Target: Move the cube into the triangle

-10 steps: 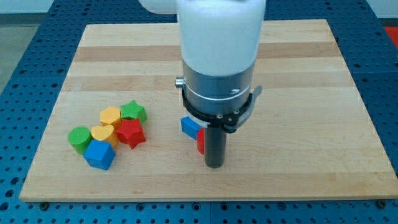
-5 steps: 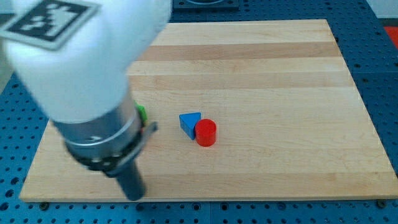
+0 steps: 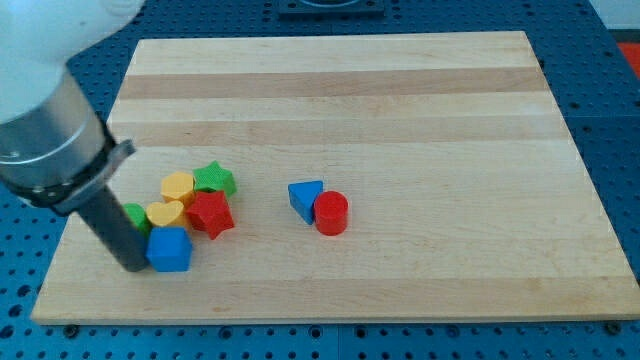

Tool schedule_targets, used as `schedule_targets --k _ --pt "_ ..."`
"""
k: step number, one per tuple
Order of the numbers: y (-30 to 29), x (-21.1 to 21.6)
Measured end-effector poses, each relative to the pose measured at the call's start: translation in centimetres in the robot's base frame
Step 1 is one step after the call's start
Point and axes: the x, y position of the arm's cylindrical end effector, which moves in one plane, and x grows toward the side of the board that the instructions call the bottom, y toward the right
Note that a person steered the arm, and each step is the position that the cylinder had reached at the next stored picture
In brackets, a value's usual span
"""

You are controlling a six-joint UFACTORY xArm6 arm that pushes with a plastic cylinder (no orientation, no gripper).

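Observation:
The blue cube (image 3: 170, 249) sits at the lower left of the board, at the bottom of a cluster of blocks. The blue triangle (image 3: 305, 196) lies near the board's middle, touching a red cylinder (image 3: 331, 213) on its right. My tip (image 3: 133, 266) rests on the board right against the cube's left side. The rod hides most of a green cylinder (image 3: 135, 214) just above the cube.
The cluster above the cube holds a yellow heart (image 3: 165, 214), a yellow block (image 3: 178, 186), a green star (image 3: 214, 179) and a red star (image 3: 210, 213). The wooden board's (image 3: 400, 100) left edge is close to my tip.
My tip swung from beside the red cylinder and triangle across to the lower left, and now stands against the blue cube's left side. The cube has shifted slightly right.

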Motion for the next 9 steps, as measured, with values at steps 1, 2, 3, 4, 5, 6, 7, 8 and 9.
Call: schedule_targets --k 1,2,3,4,5,6,7,8,9 --pt "3.0 0.0" --pt "5.4 0.0" --pt "7.6 0.0" --pt "9.7 0.0" --pt "12.2 0.0" --pt "14.2 -0.7" --pt "13.5 -2.0" --pt "11.6 -2.4" --pt "11.3 -2.4"
